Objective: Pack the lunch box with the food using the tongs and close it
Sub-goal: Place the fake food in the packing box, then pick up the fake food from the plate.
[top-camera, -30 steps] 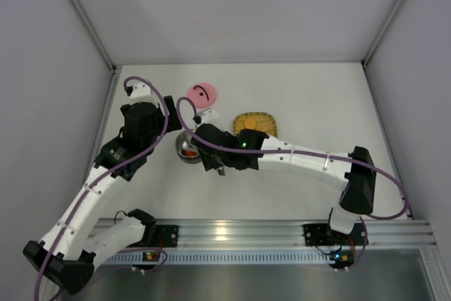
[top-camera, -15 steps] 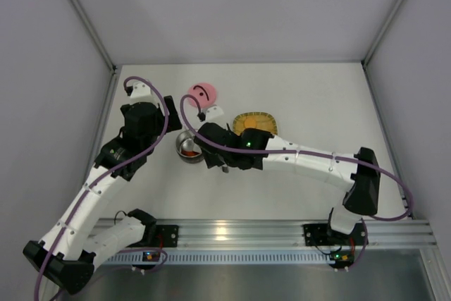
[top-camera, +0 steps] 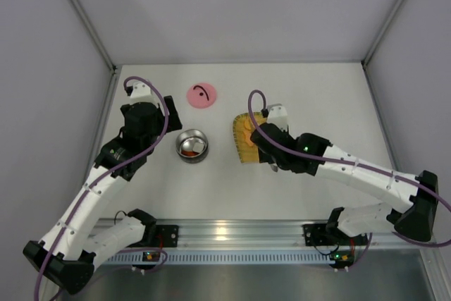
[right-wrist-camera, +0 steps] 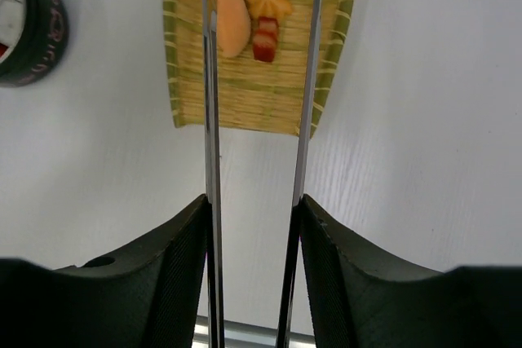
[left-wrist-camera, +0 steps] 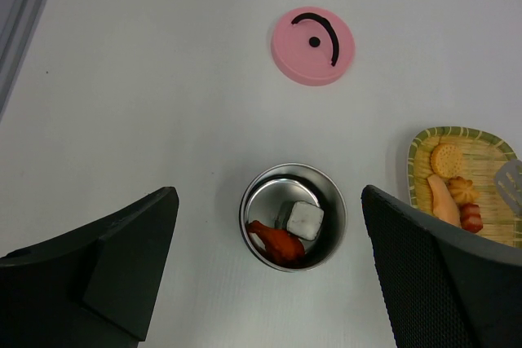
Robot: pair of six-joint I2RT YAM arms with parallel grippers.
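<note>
Right pincer [right-wrist-camera: 253, 209] grips the slim, springy-looking tongs [right-wrist-camera: 208, 79], tips over the tray [right-wrist-camera: 245, 107]. The food [right-wrist-camera: 232, 26] there looks small and slippery: pinch gently mid-piece. Lunch box [left-wrist-camera: 269, 189] left of tray; left pincer [left-wrist-camera: 267, 193] gapes wide.

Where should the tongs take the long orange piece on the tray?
Across its narrow middle, one tip on each long side. The long orange piece lies lengthwise along the tongs, so probably come in over the near short edge of the tray, the way they point now. The red piece sits close beside one long side, so slip that tip between them.
</note>
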